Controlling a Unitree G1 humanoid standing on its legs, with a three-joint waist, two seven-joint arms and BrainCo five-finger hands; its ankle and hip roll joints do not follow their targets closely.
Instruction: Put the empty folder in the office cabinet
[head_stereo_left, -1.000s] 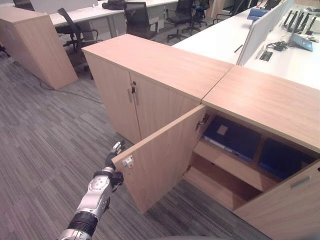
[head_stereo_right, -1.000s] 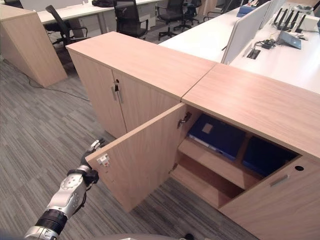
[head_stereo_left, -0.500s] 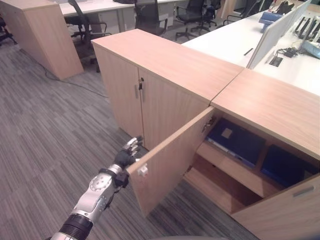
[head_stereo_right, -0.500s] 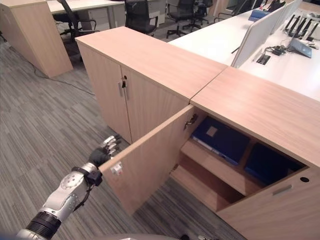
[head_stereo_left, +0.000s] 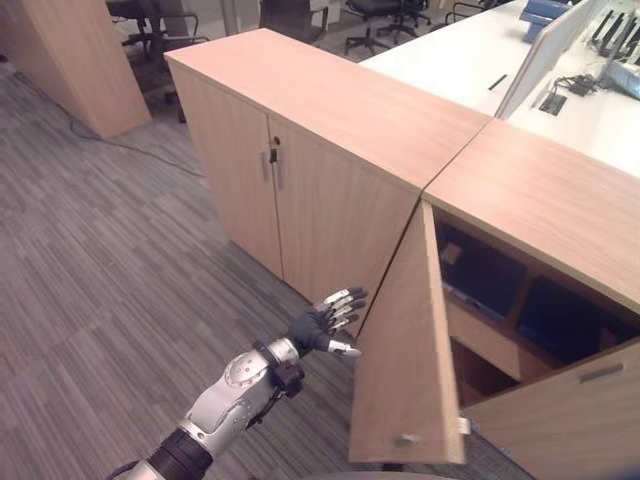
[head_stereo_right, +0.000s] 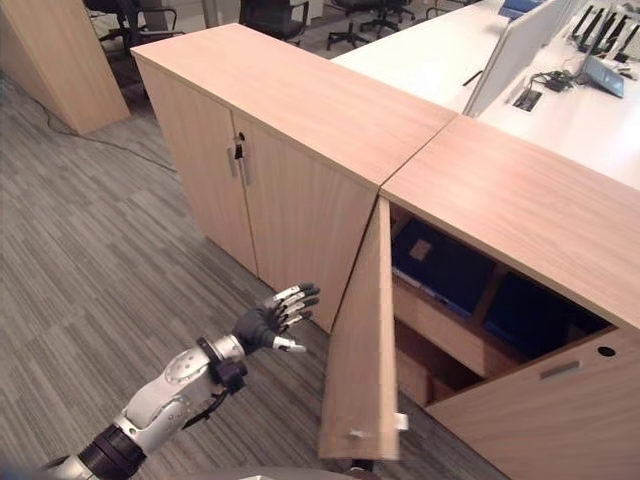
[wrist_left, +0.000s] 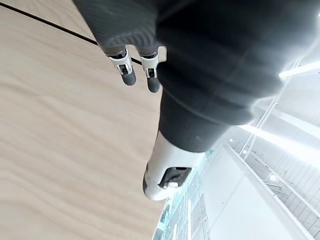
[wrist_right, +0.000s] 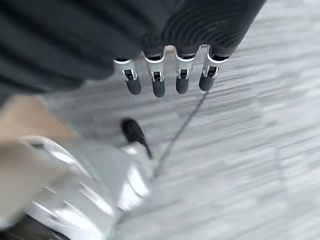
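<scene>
While the blue folders (head_stereo_left: 480, 280) lie on the shelf inside the office cabinet (head_stereo_left: 540, 200) at the right of the frame, the task seems nearly done, with the left door (head_stereo_left: 405, 350) half closed beside the left hand (head_stereo_left: 322, 325), fingers spread and empty, and the right hand (wrist_right: 167, 82) hanging with straight fingers.

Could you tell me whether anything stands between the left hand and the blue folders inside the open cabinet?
Yes. The open cabinet door stands edge-on between the open left hand and the cabinet interior. The hand is on the door's outer side, while the blue folders lie on the shelf behind it.
</scene>
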